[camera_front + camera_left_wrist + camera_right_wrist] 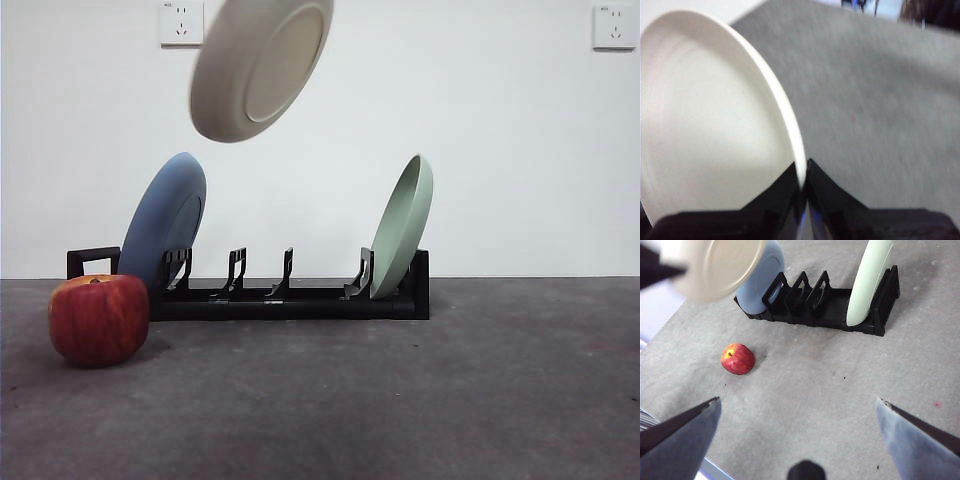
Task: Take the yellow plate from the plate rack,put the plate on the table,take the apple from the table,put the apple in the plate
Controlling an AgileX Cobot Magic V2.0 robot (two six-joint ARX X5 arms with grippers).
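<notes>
My left gripper (802,182) is shut on the rim of the yellow plate (715,120), a cream round plate. It hangs tilted high in the air above the plate rack (290,295) in the front view (262,62) and shows at a corner of the right wrist view (715,267). The red apple (98,318) sits on the table (400,400) in front of the rack's handle end; it also shows in the right wrist view (737,359). My right gripper (797,412) is open and empty, high above the table, apart from everything.
A blue plate (165,220) stands at the rack's handle end and a pale green plate (405,225) at its other end, with several bare slots between them. A white wall with two sockets is behind.
</notes>
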